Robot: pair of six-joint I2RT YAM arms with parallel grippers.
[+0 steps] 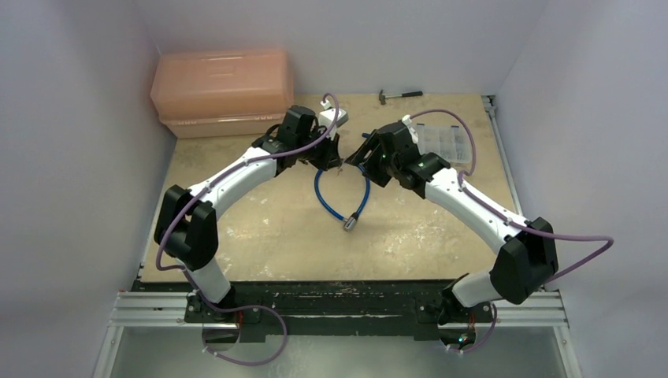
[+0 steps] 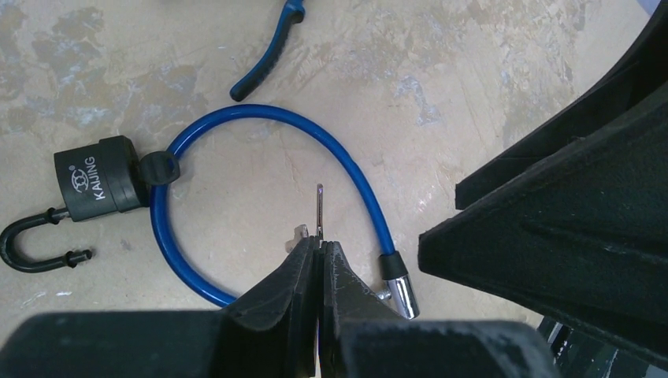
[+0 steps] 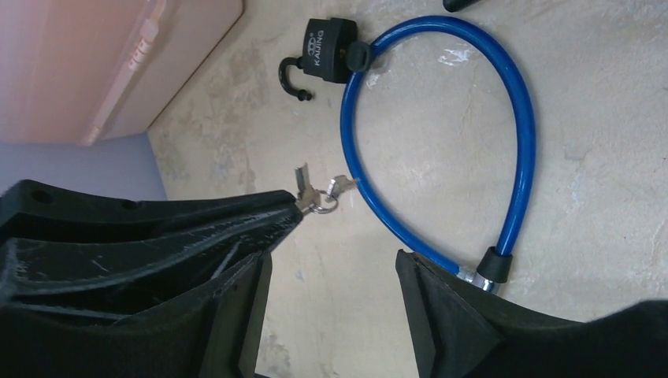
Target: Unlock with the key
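Here, pinches the key (image 2: 319, 206) in the pressed-together left claw (image 2: 319, 246), blade jutting past the tips, over the blue cable (image 2: 160, 224) loop on the worktop (image 2: 473, 71). Holds the right claw (image 3: 332, 264) spread, near the key.

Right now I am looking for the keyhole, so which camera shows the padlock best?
The left wrist view: the padlock lies whole and large, its label readable, one shackle end free. The right wrist view shows it smaller, near the top edge. In the top external view I cannot make it out.
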